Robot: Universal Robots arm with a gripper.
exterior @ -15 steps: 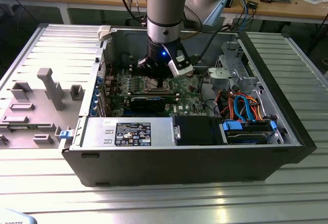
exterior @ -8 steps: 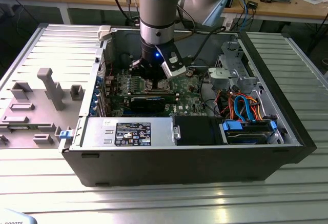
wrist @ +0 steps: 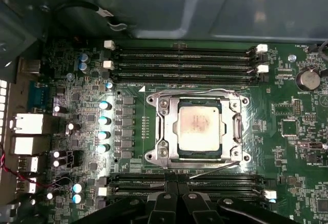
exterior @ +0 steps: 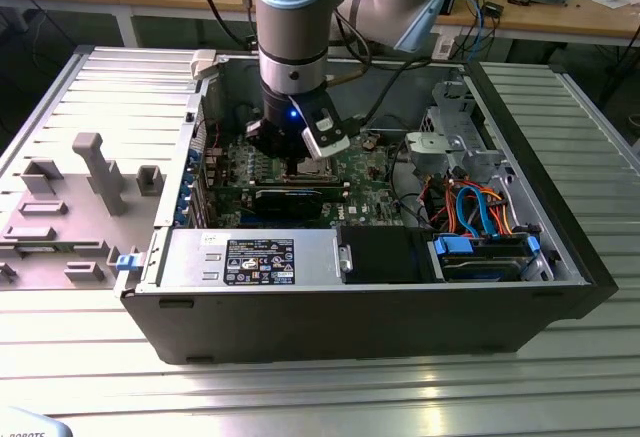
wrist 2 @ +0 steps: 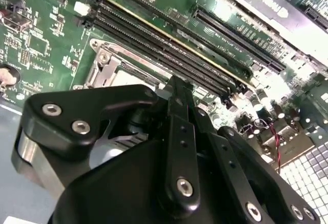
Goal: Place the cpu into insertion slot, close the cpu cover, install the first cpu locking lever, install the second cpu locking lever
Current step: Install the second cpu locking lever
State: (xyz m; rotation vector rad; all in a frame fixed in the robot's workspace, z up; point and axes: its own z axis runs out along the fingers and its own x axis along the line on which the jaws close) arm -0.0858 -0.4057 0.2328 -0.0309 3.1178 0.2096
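The cpu [wrist: 199,130] lies flat in the insertion slot [wrist: 151,157], its dull silver top showing through the window of the cpu cover [wrist: 163,126], which is down over it. One thin wire lever [wrist: 205,92] runs along the socket's far side. Another lever [wrist: 212,169] slants up off the side nearest the gripper. My gripper [wrist: 177,189] is shut with nothing seen between its fingers, just beside that slanted lever. In the second wrist view the black fingers [wrist 2: 177,96] hide most of the socket [wrist 2: 110,67]. In the exterior view the gripper [exterior: 295,162] hangs low over the motherboard.
Long memory slots [wrist: 184,60] flank the socket on both sides. A long black card [exterior: 290,197] stands close by the gripper. A row of capacitors [wrist: 104,120] lines the socket. The power supply [exterior: 250,257] and the cabled drive cage [exterior: 480,207] fill the case's near side.
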